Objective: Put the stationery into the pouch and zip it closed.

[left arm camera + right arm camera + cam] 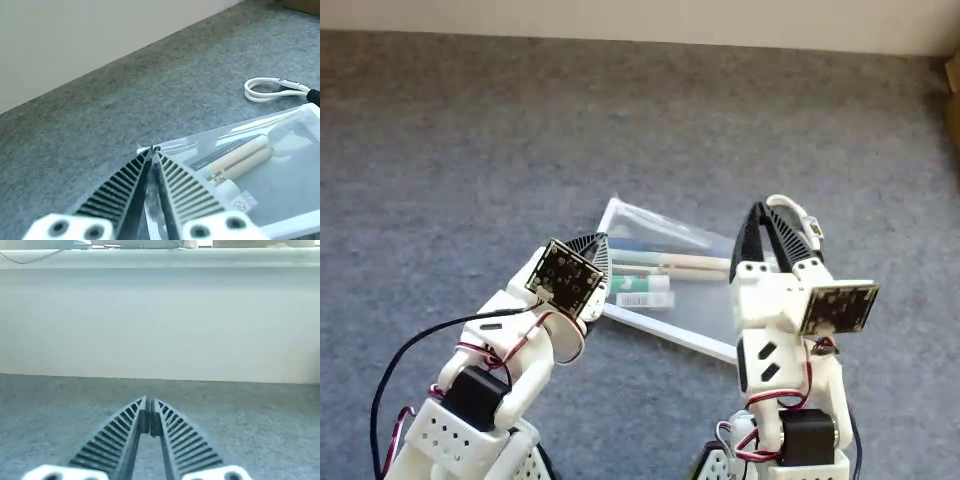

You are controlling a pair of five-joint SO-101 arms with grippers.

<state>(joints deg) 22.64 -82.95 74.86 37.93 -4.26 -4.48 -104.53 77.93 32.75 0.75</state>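
Observation:
A clear mesh pouch (705, 310) with white edges lies flat on the grey carpet between the two arms. Inside it are pens (665, 262) and a white labelled piece (645, 298). In the left wrist view the pens (240, 159) show through the pouch (295, 190). My left gripper (600, 243) is above the pouch's left end, shut on nothing. At the pouch's right end, my right gripper (761, 207) is shut, and nothing shows between its fingers. In its own wrist view the right gripper (149, 402) points level toward the wall.
A white cord loop (802, 222) (265, 89) lies on the carpet just right of the right gripper, seen too from the left wrist. A pale wall runs along the far edge of the carpet. A brown box corner (954, 90) sits at the far right.

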